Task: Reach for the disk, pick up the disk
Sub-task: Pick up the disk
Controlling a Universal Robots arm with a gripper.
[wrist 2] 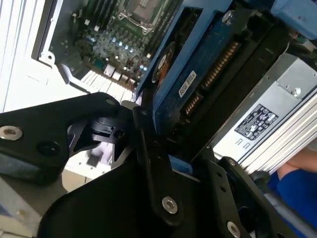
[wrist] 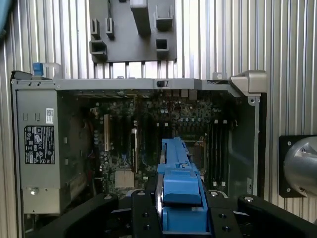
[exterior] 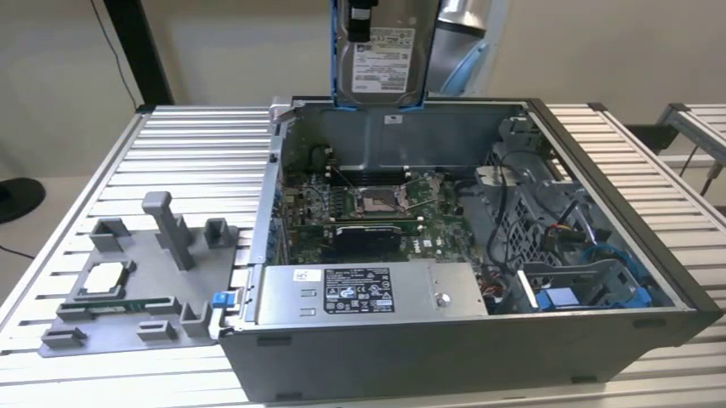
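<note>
Hanging above the open computer case (exterior: 477, 340) in the exterior view, the disk (exterior: 382, 59) sits at twelve o'clock of the frame, upright, its flat silver-grey metal face and white printed label turned toward the camera, bright blue plastic rails running down both edges. Below it the case lies on a ribbed aluminium table (exterior: 193, 161), showing a green motherboard (exterior: 375, 204) with a square socket, and a grey metal power supply box (exterior: 369, 293) at six o'clock. A moulded grey plastic fixture (exterior: 136, 289) with upright posts rests at nine o'clock.

In the second wrist view, the gripper (wrist 2: 173, 163) has matte black bolted fingers (wrist 2: 156, 178) closed on the blue rail of the disk (wrist 2: 198, 74), whose dark underside shows a toothed connector.

In the first wrist view, the gripper (wrist: 181, 218) clamps the disk (wrist: 179, 178) edge-on at six o'clock, its smooth blue rail pointing toward the motherboard (wrist: 148, 134). The power supply box (wrist: 37, 148) lies at nine o'clock, the fixture (wrist: 133, 29) at twelve.
</note>
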